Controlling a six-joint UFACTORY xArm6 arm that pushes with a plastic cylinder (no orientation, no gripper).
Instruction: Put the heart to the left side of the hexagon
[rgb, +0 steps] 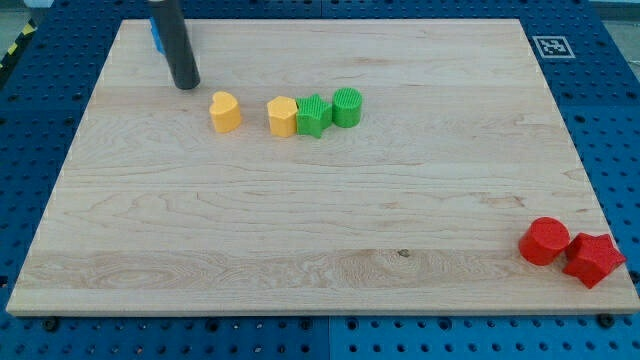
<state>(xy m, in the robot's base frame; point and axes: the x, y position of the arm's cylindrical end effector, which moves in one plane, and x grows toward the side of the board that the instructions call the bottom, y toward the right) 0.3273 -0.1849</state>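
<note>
A yellow heart block (225, 111) lies on the wooden board (300, 230) in the upper left part. A yellow hexagon block (282, 116) lies a short gap to its right. The hexagon touches a green star-like block (314, 115), which touches a green cylinder (347, 107). My tip (186, 84) is at the upper left, above and to the left of the heart, apart from it. A blue block (157, 37) shows partly behind the rod; its shape cannot be made out.
A red cylinder (544, 241) and a red star-like block (593, 259) sit at the board's lower right corner, touching. A fiducial marker (550, 46) is at the upper right corner. Blue pegboard surrounds the board.
</note>
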